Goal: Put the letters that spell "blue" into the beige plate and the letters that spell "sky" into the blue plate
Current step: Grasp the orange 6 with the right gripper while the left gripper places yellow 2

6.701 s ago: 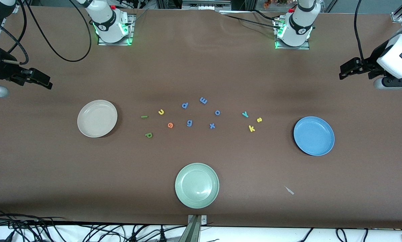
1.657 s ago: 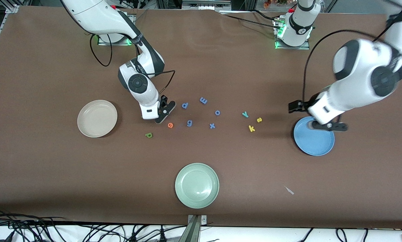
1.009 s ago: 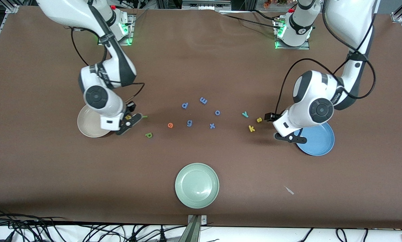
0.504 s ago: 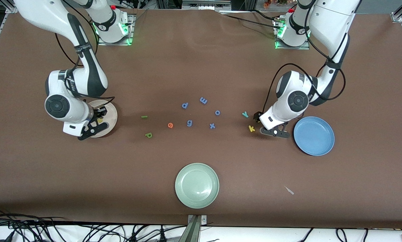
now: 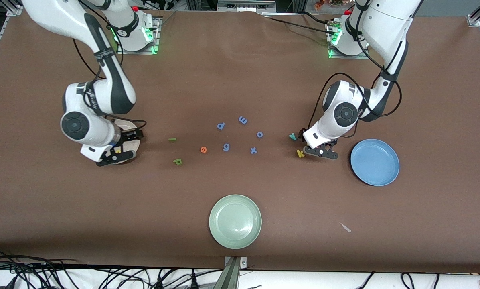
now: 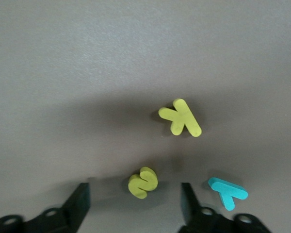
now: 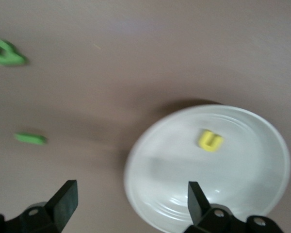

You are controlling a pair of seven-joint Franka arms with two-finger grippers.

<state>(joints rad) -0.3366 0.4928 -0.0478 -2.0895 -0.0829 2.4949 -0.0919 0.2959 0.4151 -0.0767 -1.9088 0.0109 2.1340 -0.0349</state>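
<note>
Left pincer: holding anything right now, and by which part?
Nothing held. The left pincer stands open around the yellow s, fingers clear of it on both sides. The right pincer is open too, yellow u lying in the beige plate.

Even light from above falls on the brown worktop (image 5: 240,80), which stays matte without glare. Soft, short shadows lie under both arms. The pale green plate (image 5: 235,221) carries a small shine. The right wrist view is smeared by motion blur, so the beige plate (image 7: 155,194) looks hazy. The left wrist view is soft, with a broad dark shadow across the surface.
</note>
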